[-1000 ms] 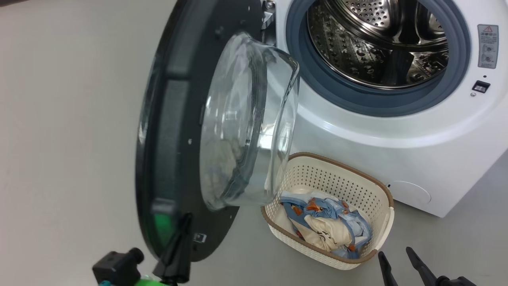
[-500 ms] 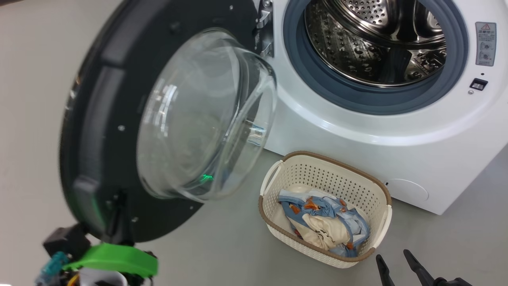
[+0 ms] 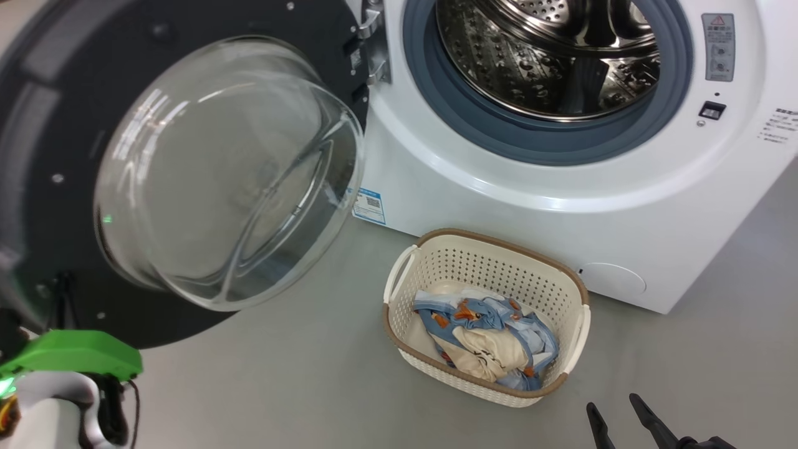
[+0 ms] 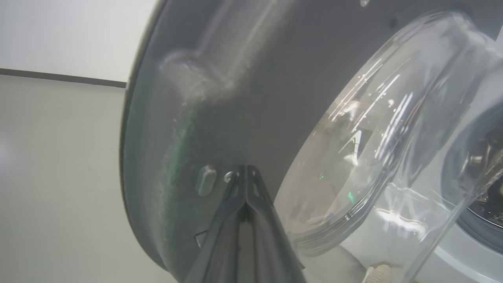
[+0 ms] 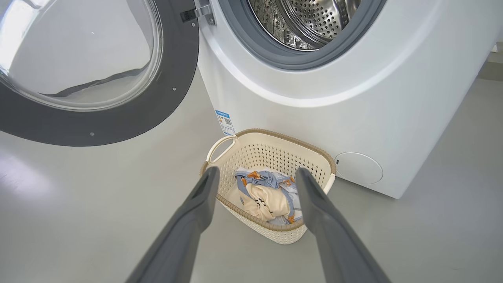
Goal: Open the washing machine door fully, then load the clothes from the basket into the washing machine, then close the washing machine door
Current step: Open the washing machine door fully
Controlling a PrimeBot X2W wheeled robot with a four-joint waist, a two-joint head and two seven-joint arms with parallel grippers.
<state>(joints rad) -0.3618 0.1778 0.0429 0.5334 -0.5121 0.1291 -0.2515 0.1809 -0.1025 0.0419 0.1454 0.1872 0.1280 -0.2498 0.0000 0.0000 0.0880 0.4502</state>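
Note:
The washing machine door [image 3: 299,37] stands swung wide to the left, its glass bowl [image 3: 218,174] bulging toward me. My left gripper [image 4: 245,173] is shut, tips against the door's dark inner face [image 4: 243,98] beside the bowl, with nothing between its fingers. The washing machine [image 3: 499,206] shows its steel drum [image 3: 548,56] uncovered. In front of it on the floor sits the basket [image 3: 499,240], holding the clothes [image 3: 486,337], blue patterned fabric around a cream garment. My right gripper [image 3: 611,405] hangs open just right of and nearer than the basket. In the right wrist view that gripper [image 5: 256,173] points at the basket [image 5: 267,151] and clothes [image 5: 263,196].
Grey floor lies all around the basket. A blue label [image 3: 369,206] and a round cover [image 3: 614,287] sit low on the machine front. The door [image 5: 173,78] overhangs the floor left of the basket. A white wall with dark skirting [image 4: 59,76] runs beyond the door.
The door has swung much wider to the left, and my left gripper has gone left with it, pressed on the inner face. The head camera shifted slightly. The right gripper has stayed put.

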